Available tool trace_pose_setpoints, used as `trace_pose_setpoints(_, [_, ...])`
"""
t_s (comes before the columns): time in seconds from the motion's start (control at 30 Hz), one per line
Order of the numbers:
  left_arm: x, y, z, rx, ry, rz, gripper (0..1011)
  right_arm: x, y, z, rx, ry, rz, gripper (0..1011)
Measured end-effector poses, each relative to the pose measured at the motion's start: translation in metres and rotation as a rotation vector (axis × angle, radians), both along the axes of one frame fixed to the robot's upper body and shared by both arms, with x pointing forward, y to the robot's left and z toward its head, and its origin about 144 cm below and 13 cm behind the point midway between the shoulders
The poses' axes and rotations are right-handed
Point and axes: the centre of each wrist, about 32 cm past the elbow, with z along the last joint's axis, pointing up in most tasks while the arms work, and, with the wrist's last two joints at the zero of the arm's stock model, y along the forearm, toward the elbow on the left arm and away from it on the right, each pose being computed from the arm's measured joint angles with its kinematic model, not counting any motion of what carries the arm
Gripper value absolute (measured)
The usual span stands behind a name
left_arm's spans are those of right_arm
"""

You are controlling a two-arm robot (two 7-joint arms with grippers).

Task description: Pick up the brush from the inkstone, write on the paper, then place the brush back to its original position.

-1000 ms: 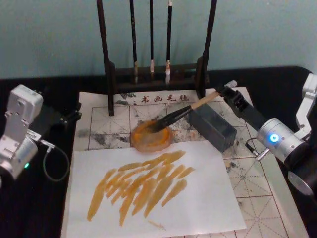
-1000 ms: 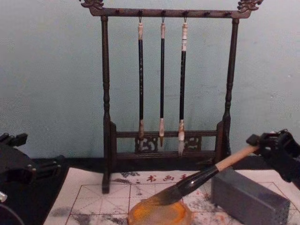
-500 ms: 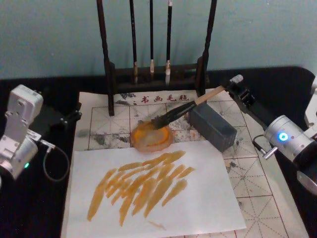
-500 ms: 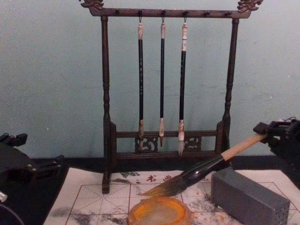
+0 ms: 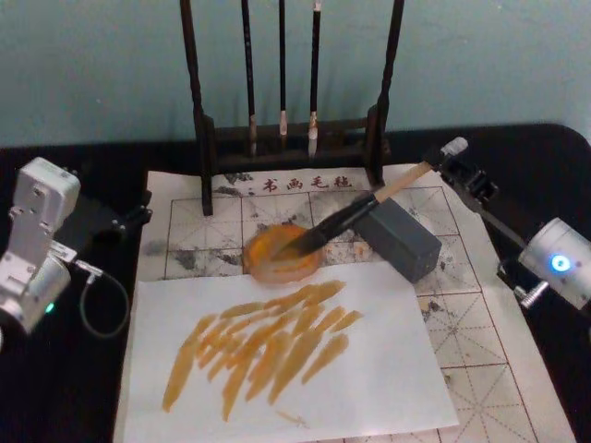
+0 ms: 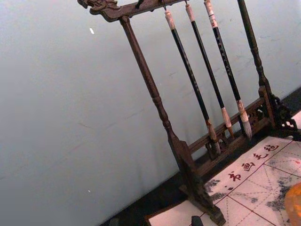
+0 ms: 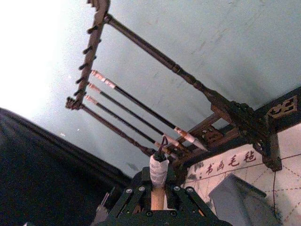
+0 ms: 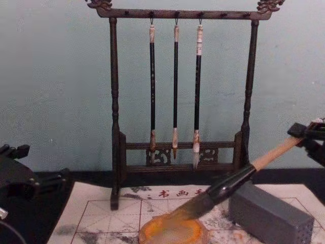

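Amber-orange and round, the inkstone sits on the paper — the red-gridded sheet spread over the black worktop. It is well to the left of the right tool and lower than it. That tool is pinching the tan handle of the brush just below the white end cap. In the right wrist view its fingers press against the wood from either side.

From the tool the brush slants down and leftward, and its dark bushy tip reaches over the inkstone. Whether the hairs touch the dish I cannot tell.

Between the tool and the inkstone lies a grey block, just beside the dish, with the brush shaft passing over its far end. A white sheet streaked with orange strokes lies on the gridded paper, on the robot's side of the inkstone.

Beyond the dish stands a dark wooden rack with three thin brushes hanging from it.

The left tool rests at the paper's left edge, well apart from the right tool — its fingers spread wide.
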Motion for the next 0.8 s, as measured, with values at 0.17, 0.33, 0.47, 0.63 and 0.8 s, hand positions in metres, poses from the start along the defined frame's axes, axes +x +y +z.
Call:
trace_pose_setpoints(0.17, [0.000, 0.000, 0.000, 0.000, 0.000, 0.000, 1001, -0.006, -0.010, 0.003, -0.028, -0.013, 0.038, 194])
trace_pose_setpoints(0.33, [0.000, 0.000, 0.000, 0.000, 0.000, 0.000, 1001, -0.013, -0.021, 0.004, -0.060, -0.020, 0.084, 194])
trace_pose_setpoints(0.47, [0.000, 0.000, 0.000, 0.000, 0.000, 0.000, 1001, -0.016, -0.027, 0.004, -0.073, -0.024, 0.111, 194])
trace_pose_setpoints(0.63, [0.000, 0.000, 0.000, 0.000, 0.000, 0.000, 1001, -0.022, -0.035, 0.005, -0.098, -0.032, 0.151, 194])
trace_pose_setpoints(0.8, [0.000, 0.000, 0.000, 0.000, 0.000, 0.000, 1001, -0.025, -0.038, 0.005, -0.119, -0.038, 0.175, 194])
